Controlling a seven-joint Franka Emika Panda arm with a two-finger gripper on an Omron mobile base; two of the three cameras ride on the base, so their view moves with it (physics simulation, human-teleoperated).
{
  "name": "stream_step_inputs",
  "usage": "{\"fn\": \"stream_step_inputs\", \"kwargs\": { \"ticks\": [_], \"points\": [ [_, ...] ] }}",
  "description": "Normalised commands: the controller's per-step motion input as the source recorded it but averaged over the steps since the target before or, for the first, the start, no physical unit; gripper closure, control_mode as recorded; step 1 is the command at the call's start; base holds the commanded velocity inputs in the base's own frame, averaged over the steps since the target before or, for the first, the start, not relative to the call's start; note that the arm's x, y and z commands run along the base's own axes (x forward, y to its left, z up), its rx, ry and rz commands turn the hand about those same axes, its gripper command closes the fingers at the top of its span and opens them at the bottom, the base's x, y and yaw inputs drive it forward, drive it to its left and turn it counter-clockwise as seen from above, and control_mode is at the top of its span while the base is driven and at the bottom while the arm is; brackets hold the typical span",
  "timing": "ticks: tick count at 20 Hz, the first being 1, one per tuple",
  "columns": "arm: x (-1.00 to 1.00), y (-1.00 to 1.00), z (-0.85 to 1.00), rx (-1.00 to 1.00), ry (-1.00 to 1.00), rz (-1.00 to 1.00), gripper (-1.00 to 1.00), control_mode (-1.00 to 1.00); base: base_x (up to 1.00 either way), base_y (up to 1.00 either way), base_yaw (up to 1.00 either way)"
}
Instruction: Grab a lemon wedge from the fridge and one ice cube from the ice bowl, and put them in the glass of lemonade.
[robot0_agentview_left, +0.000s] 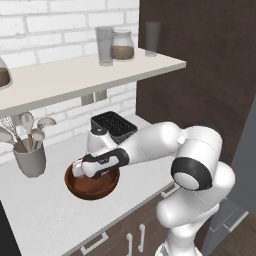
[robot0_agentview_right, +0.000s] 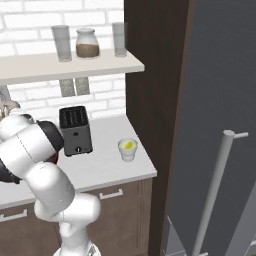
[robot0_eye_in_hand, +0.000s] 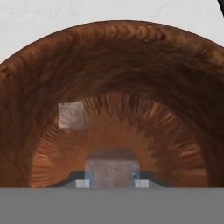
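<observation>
Pale translucent ice cube (robot0_eye_in_hand: 112, 168) clamped between the closed-in fingertips of the gripper (robot0_eye_in_hand: 112, 183), low over the floor of the ice bowl (robot0_eye_in_hand: 39, 83). Second cube (robot0_eye_in_hand: 71, 114) lying flat on the bowl's bottom, apart from the held one. Glossy reddish-brown bowl, round and shallow, inner wall streaked, resting on the white counter (robot0_agentview_left: 40, 215) just in front of the black toaster (robot0_agentview_left: 114, 125). Further along the counter, near its end, the small whitish glass of lemonade (robot0_agentview_right: 128, 149) with a yellow-green lemon wedge (robot0_agentview_right: 129, 145) already inside. Grey utensil cup (robot0_agentview_left: 30, 160) holding spoons and a whisk, left of the bowl.
</observation>
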Motion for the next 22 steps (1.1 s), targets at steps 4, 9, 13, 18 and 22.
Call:
{"fn": "stream_step_inputs", "kwargs": {
  "ticks": [4,9,13,18,22],
  "points": [
    [-0.18,0.00,0.03,0.00,-0.09,-0.05,1.00,-1.00,0.00,0.00,0.00],
    [-0.04,-0.03,0.22,0.02,-0.17,-0.07,1.00,-1.00,0.00,0.00,0.00],
    [-0.17,-0.29,0.83,0.00,-0.02,0.04,1.00,-1.00,0.00,0.00,0.00],
    [-0.11,-0.67,1.00,-0.01,0.02,0.16,1.00,-1.00,0.00,0.00,0.00],
    [-0.09,-0.87,0.75,-0.15,0.00,0.16,1.00,-1.00,0.00,0.00,0.00]
  ]
}}
